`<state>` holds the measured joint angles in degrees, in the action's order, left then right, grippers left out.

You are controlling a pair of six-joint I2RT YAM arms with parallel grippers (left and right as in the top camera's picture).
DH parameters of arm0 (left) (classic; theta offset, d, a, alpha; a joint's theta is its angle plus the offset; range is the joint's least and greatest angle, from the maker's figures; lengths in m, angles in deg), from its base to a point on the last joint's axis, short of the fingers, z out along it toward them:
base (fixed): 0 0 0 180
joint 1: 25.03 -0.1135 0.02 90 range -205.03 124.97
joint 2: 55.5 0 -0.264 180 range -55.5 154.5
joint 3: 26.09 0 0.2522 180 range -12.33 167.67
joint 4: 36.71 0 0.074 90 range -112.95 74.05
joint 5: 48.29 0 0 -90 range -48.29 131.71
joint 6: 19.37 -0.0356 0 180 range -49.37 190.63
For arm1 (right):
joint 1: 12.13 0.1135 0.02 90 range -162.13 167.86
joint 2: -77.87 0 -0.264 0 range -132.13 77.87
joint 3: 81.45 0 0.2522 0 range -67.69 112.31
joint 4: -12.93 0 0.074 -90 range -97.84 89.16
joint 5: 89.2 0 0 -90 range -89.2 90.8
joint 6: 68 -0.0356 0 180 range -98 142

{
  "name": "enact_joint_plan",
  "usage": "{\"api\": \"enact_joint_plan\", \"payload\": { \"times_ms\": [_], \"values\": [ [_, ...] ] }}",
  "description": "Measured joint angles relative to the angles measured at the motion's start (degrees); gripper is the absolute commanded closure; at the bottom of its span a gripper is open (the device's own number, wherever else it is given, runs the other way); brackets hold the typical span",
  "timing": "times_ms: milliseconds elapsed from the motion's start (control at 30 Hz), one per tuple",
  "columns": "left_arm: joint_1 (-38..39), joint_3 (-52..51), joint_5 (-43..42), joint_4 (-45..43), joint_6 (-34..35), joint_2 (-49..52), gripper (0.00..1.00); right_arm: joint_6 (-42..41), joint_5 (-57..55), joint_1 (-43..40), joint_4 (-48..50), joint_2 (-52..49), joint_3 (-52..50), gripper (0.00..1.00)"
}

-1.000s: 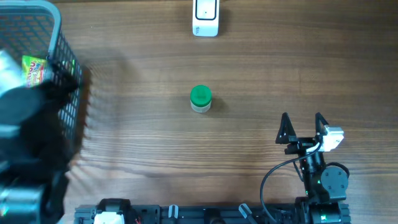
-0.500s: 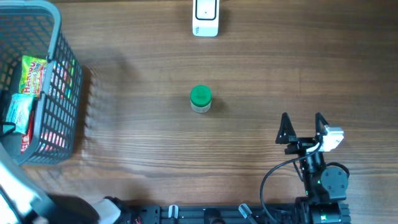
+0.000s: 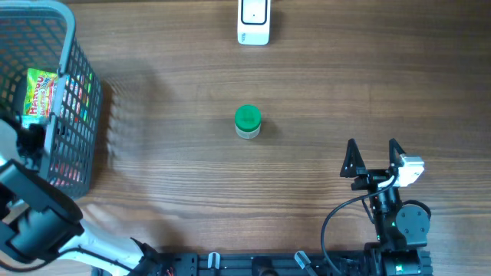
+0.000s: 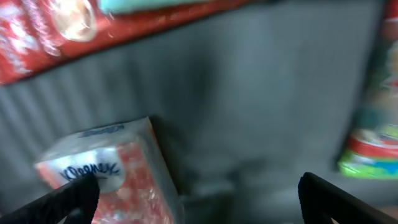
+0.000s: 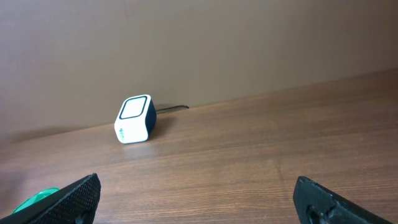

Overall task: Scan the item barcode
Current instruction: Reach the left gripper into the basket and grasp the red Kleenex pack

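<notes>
My left gripper [image 4: 199, 190] hangs open inside the grey basket [image 3: 73, 34], its arm reaching in from the lower left. A red-and-white tissue pack [image 4: 118, 171] lies by its left finger [image 4: 68, 199]; nothing is between the jaws. A red packet [image 4: 56, 37] lies beyond it and a green packet [image 4: 373, 143] to the right. The overhead view shows a colourful sweet bag [image 3: 42, 88] in the basket. The white scanner [image 3: 254, 21] stands at the far edge, also seen as the scanner [image 5: 134, 119]. My right gripper [image 3: 373, 157] rests open at the near right.
A small jar with a green lid [image 3: 247, 121] stands mid-table, and that lid [image 5: 34, 200] peeks in at the lower left of the right wrist view. A plain wall rises behind the scanner. The arm bases run along the near edge.
The left arm swung off the basket toward the near left corner, then came back with its gripper down inside the basket. The right arm and the jar have not moved.
</notes>
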<state>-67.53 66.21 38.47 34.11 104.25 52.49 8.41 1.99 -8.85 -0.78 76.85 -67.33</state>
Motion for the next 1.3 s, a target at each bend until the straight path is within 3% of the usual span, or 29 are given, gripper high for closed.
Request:
{"api": "enact_joint_plan", "payload": {
  "times_ms": [167, 200, 233, 267, 300, 333, 667, 833, 1300],
  "values": [
    [0.4, -3.5, 1.2, -4.4, 1.0, -0.6, 0.01, 0.0, 0.0, 0.0, 0.0, 0.0, 0.0, 0.00],
    [0.6, -4.4, 1.7, -5.3, 1.1, -1.1, 0.10, 0.0, 0.0, 0.0, 0.0, 0.0, 0.0, 0.00],
    [0.7, -5.1, 1.9, -6.0, 1.2, -1.6, 0.24, 0.0, 0.0, 0.0, 0.0, 0.0, 0.0, 0.00],
    [0.7, -5.6, 2.3, -6.4, 1.5, -1.9, 0.45, 0.0, 0.0, 0.0, 0.0, 0.0, 0.0, 0.00],
    [0.8, -5.9, 2.9, -6.4, 1.5, -2.1, 0.79, 0.0, 0.0, 0.0, 0.0, 0.0, 0.0, 0.00],
    [0.7, -6.2, 4.3, -6.1, 1.4, -2.1, 0.94, 0.0, 0.0, 0.0, 0.0, 0.0, 0.0, 0.00],
    [0.0, -5.7, 7.9, -2.4, 1.4, -2.0, 0.96, 0.0, 0.0, 0.0, 0.0, 0.0, 0.0, 0.00],
    [0.0, 0.5, 6.4, 6.3, 1.4, -0.2, 0.96, 0.0, 0.0, 0.0, 0.0, 0.0, 0.0, 0.00],
    [1.9, 57.2, -0.4, 35.7, 1.5, -8.4, 0.96, 0.0, 0.0, 0.0, 0.0, 0.0, 0.0, 0.00]
  ]
}}
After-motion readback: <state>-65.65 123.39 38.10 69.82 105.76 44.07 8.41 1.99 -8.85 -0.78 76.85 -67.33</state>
